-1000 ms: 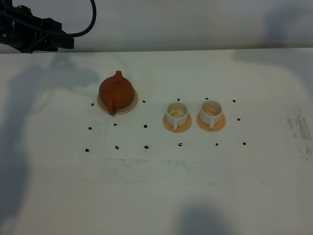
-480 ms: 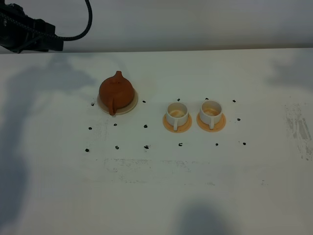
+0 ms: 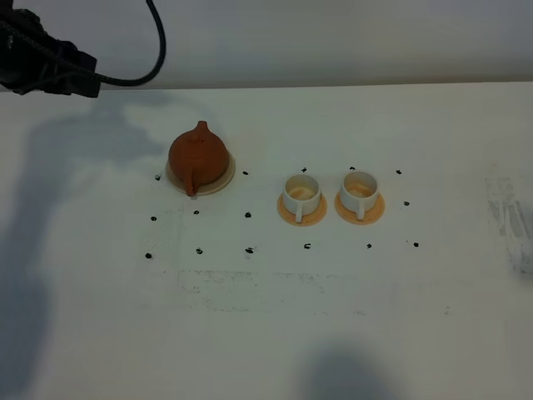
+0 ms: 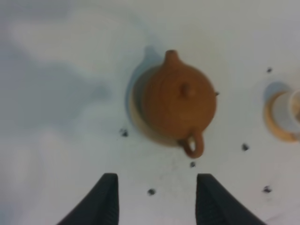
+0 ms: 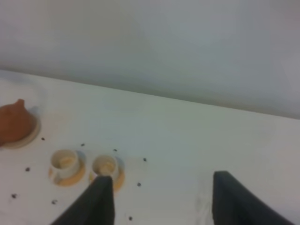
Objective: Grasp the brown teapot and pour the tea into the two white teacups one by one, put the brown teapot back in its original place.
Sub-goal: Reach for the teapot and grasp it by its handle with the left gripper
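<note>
The brown teapot sits upright on its cream saucer, the original place, left of centre, with its handle toward the table's front. To its right the two white teacups stand side by side, each on an orange saucer. My left arm hangs at the far left corner. In the left wrist view the left gripper is open and high above the teapot, holding nothing. The right gripper is also open and empty, well above the table, with the cups and teapot far off.
Small black dots mark the white table around the teapot and cups. A scuffed patch lies near the right edge. A pale wall runs behind the table's far edge.
The left arm has drawn back toward the top-left corner of the exterior view. The shadows on the table have shifted. Teapot and cups have not moved.
</note>
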